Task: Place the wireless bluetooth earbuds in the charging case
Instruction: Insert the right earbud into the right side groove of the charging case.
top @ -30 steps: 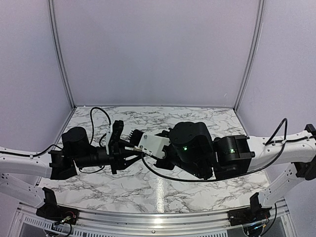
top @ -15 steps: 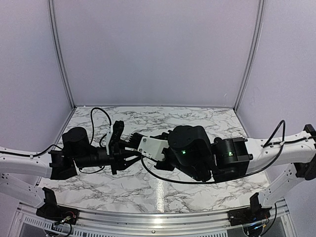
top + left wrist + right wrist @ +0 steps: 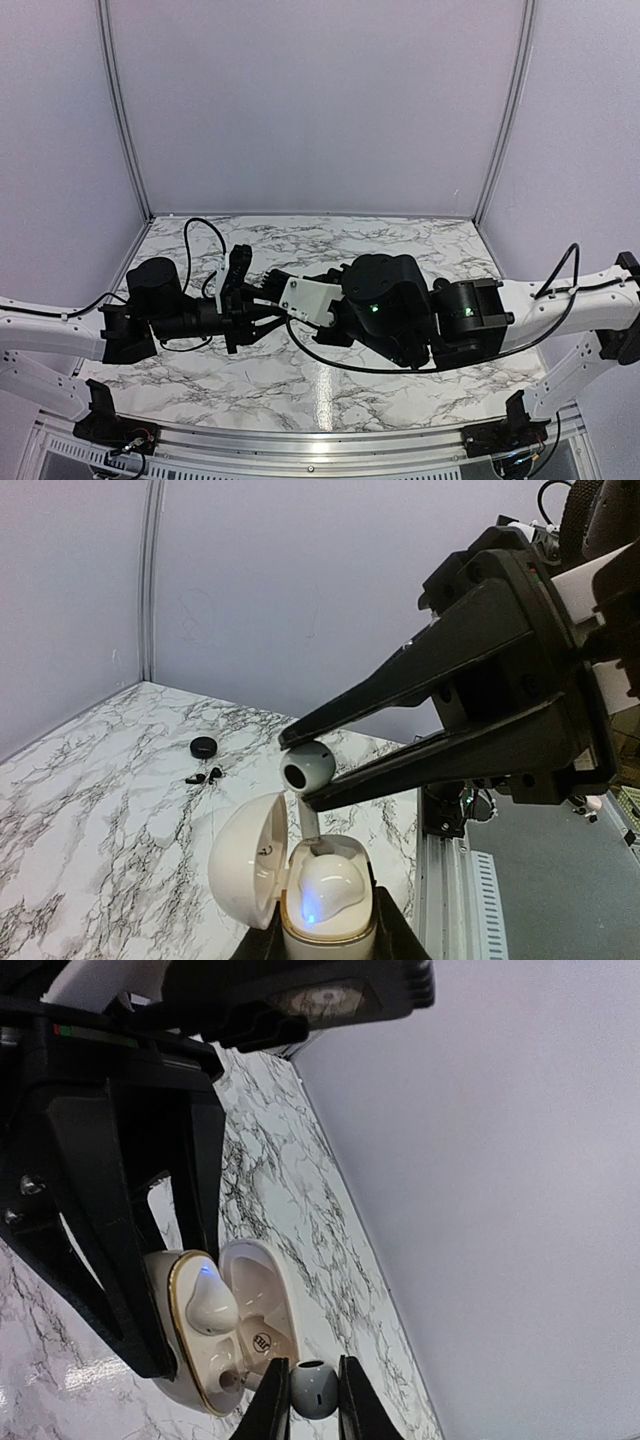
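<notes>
The left gripper (image 3: 328, 944) clamps the open cream charging case (image 3: 330, 908) above the marble table (image 3: 80, 810), with one earbud (image 3: 322, 885) seated inside and glowing blue. The right gripper (image 3: 298, 772) pinches the second earbud (image 3: 308, 766) by its rounded head, its stem pointing down at the empty socket. Light, hard and glossy, the bud looks apt to slip or twist, so the head, not the thin stem, seems the safer hold.

The table (image 3: 90, 810) is white marble veined in grey, the walls (image 3: 280, 580) a pale lilac. The charging case (image 3: 245, 870) is cream-white with a gold rim, and the earbud (image 3: 322, 888) in it is white with a blue glow. The right fingers (image 3: 420, 680) are matt black; the second earbud (image 3: 308, 767) is pale grey-white, dark-faced. At ten o'clock from the case, a black puck (image 3: 204, 746)
</notes>
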`<state>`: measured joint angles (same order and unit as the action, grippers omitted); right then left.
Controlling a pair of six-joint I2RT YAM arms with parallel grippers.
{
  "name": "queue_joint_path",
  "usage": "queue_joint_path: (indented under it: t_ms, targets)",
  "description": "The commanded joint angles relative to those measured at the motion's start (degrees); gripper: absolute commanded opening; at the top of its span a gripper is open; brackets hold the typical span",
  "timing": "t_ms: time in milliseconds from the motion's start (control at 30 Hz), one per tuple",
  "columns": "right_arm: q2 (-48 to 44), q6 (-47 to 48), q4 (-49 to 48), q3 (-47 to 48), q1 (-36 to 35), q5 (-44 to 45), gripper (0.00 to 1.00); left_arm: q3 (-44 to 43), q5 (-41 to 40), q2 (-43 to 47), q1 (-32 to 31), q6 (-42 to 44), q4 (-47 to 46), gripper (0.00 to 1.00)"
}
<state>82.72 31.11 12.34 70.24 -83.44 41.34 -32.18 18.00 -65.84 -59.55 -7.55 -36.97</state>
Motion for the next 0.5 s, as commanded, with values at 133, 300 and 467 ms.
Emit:
queue_joint_path:
  t_ms: [133, 300, 467]
  targets:
    - [-0.99, -0.8, -0.69, 0.39, -1.67, -2.82, 0.05, -1.71, -0.24, -0.51, 0.28, 0.04, -2.23, 0.0]
    - [-0.77, -0.41, -0.81, -0.31, -1.64, -1.22, 0.05, -1.83, -0.21, -0.51, 0.31, 0.15, -2.23, 0.0]
    - [-0.69, 0.3, -0.62, -0.97, -1.64, 0.86, 0.05, -1.86, -0.04, -0.44, 0.31, 0.17, -2.23, 0.0]
